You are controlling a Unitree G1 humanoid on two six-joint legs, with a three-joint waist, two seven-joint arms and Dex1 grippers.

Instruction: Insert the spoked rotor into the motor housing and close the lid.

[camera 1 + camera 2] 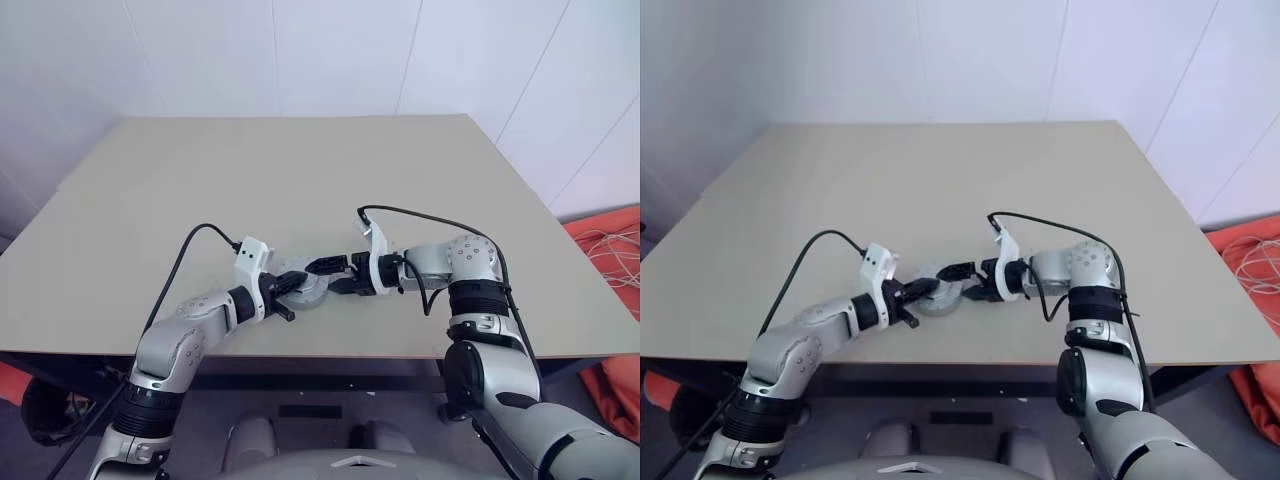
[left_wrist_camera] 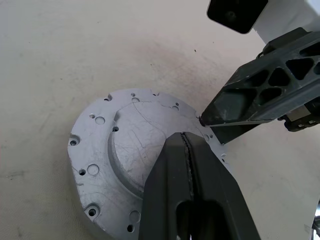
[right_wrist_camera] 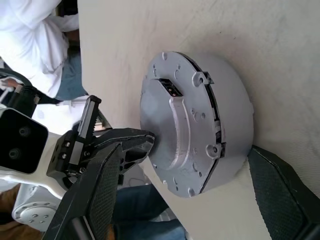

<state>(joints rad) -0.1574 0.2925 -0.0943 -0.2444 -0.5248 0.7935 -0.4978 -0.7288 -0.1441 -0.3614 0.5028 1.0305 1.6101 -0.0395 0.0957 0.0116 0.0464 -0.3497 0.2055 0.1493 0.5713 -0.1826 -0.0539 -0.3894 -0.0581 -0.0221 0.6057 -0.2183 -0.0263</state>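
Beige table (image 1: 300,170) bearing, seemingly, the lidded motor housing (image 3: 200,125).

Right wrist view: the motor housing (image 3: 200,125), a short round grey metal assembly closed by the lid (image 3: 172,130), rests on the beige table (image 3: 150,45); the lid's face bears a raised curved rib and small screw holes, and a dark seam runs round the rim. The right gripper (image 3: 200,200) stands with its jaws spread wide, one black finger on each side of the housing. The left gripper (image 3: 130,142) has its jaws closed and its dark tip against the lid's face, with a person's white sleeve (image 3: 35,40) beyond the table's edge.
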